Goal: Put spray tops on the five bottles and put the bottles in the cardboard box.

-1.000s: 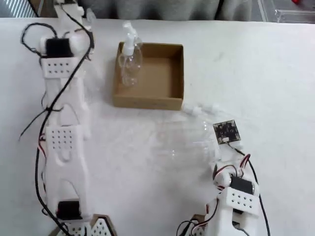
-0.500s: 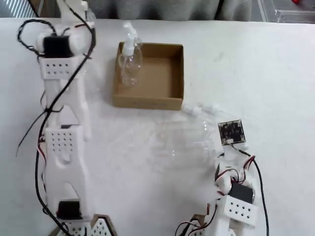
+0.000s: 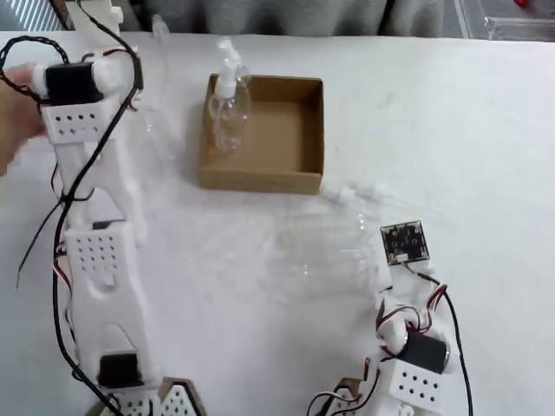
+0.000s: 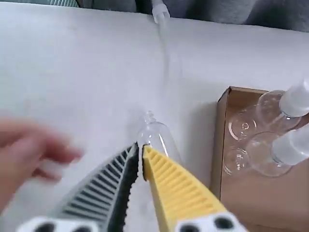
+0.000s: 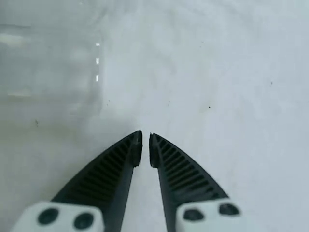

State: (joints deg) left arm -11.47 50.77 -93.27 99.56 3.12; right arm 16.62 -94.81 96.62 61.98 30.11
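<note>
High view: white table [image 3: 451,130], with the left arm [image 3: 91,251] stretched along the left side toward the far edge and the right arm [image 3: 416,364] low at the near right. The cardboard box [image 3: 290,139] sits far-centre, top open, with capped bottles [image 3: 230,108] in the corner nearest the left arm. More clear bottles [image 3: 329,247] lie on the table between the box and the right arm, hard to count. Loose spray tops [image 3: 351,195] lie just beside them on the box side. Left wrist view: left gripper [image 4: 140,153] has its grey and yellow jaws pressed together, pinching nothing. An uncapped bottle [image 4: 158,140] lies on the table right at the tips; can't tell if it touches them. The box [image 4: 223,145] is off to one side, and a lone spray top [image 4: 160,11] with its tube lies at the far table edge. Right wrist view: right gripper [image 5: 145,150] has its black jaws together with only a hairline slit, over bare table, a clear bottle [image 5: 48,63] nearby.
</note>
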